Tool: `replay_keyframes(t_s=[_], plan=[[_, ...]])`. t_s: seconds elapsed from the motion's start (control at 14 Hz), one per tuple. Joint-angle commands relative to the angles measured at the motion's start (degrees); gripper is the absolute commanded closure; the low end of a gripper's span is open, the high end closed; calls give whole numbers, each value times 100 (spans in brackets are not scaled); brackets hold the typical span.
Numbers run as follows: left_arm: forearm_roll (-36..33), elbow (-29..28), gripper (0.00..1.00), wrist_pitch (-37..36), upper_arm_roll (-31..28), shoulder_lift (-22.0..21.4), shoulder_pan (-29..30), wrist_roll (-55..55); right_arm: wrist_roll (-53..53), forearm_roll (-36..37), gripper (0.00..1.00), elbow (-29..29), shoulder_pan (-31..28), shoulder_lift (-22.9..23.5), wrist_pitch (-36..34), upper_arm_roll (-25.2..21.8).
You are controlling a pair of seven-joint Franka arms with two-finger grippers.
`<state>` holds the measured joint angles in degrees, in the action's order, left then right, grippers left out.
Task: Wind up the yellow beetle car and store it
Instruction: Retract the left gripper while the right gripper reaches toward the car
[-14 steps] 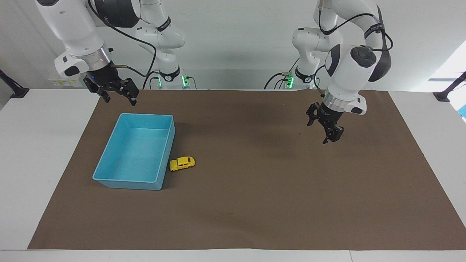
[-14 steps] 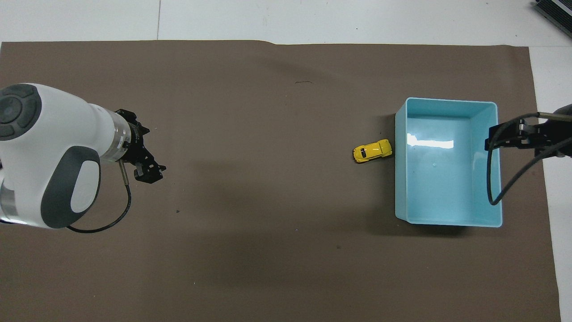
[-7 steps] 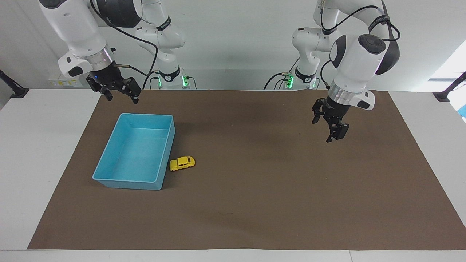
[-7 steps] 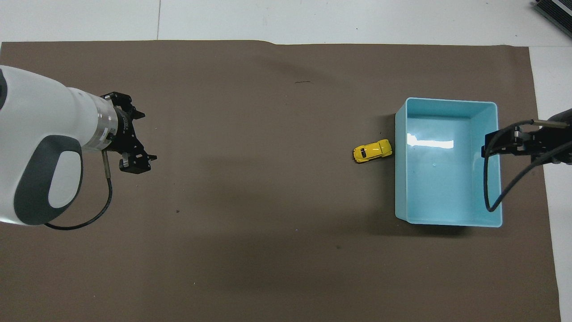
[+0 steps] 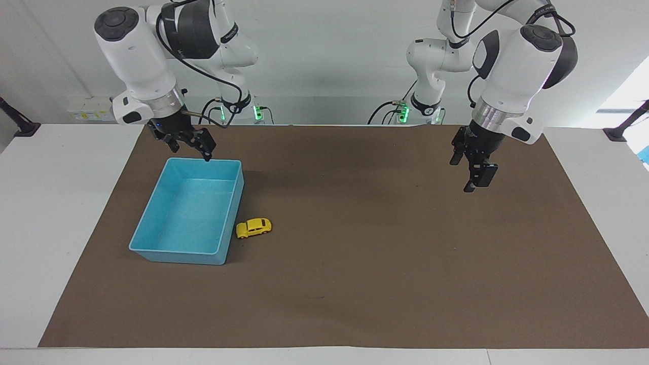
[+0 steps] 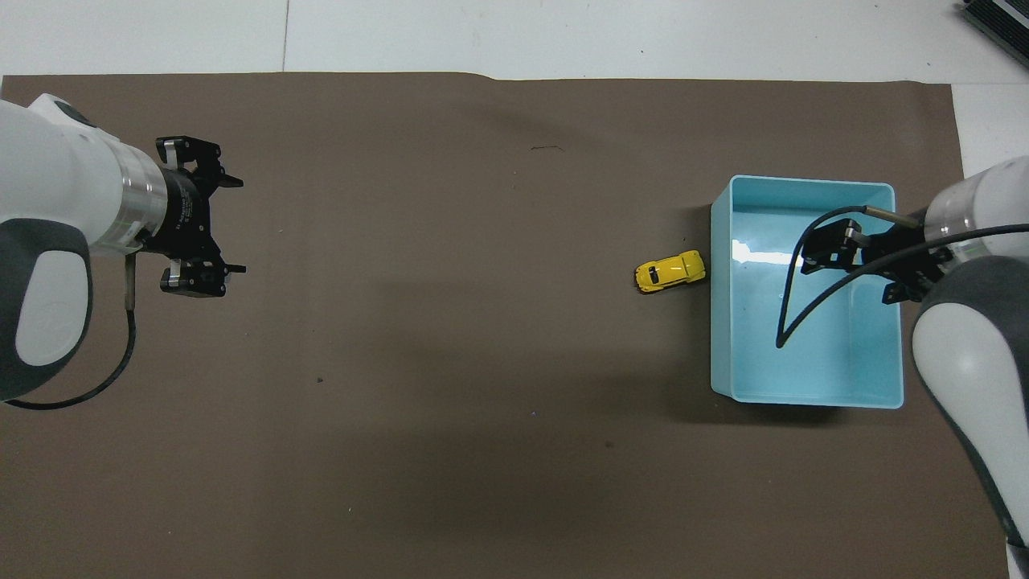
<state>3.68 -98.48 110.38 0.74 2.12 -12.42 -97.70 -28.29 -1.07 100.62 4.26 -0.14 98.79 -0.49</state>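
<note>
Overhead view first: the yellow beetle car (image 6: 670, 272) sits on the brown mat (image 6: 450, 338), on its wheels, just beside the long wall of the blue bin (image 6: 721, 322), toward the right arm's end of the table and about midway between the mat's two long edges. Nobody has hold of it yet. The bin has nothing in it.

Right gripper (image 5: 188, 147) hangs high over the bin, fingers spread apart, carrying nothing. Left gripper (image 5: 474, 175) is up over bare mat toward the left arm's end of the table, well apart from the car, jaws wide too, nothing in them.

Now, that car: small, hard and light by the look of it, with a glossy rounded shell, so a pinch on the roof would likely slip. My call is to take it across the flat sides at the doors, low on the body. It rolls, so a nudge could send it off. The bin wall crowding one end leaves little room there.
</note>
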Motion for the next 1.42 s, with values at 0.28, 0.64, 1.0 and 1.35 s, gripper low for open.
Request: replay_keyframes(t_s=[0.28, 0.64, 1.0, 1.35], plan=[[-16, 602, 0, -307, 50, 26, 310, 2286, -1555, -139, 0, 458, 75, 259, 580, 14], [-7, 619, 0, -210, 41, -18, 389, 4142, -2925, -139, 0, 651, 408, 515, 1255, 14], [2, 541, 0, -307, 49, -71, 774, 6996, -4463, -121, 0, 713, 628, 734, 1845, 5], [-7, 532, 0, -717, 32, -141, 995, 8606, -5721, 290, 0, 713, 962, 1209, 2329, 5]])
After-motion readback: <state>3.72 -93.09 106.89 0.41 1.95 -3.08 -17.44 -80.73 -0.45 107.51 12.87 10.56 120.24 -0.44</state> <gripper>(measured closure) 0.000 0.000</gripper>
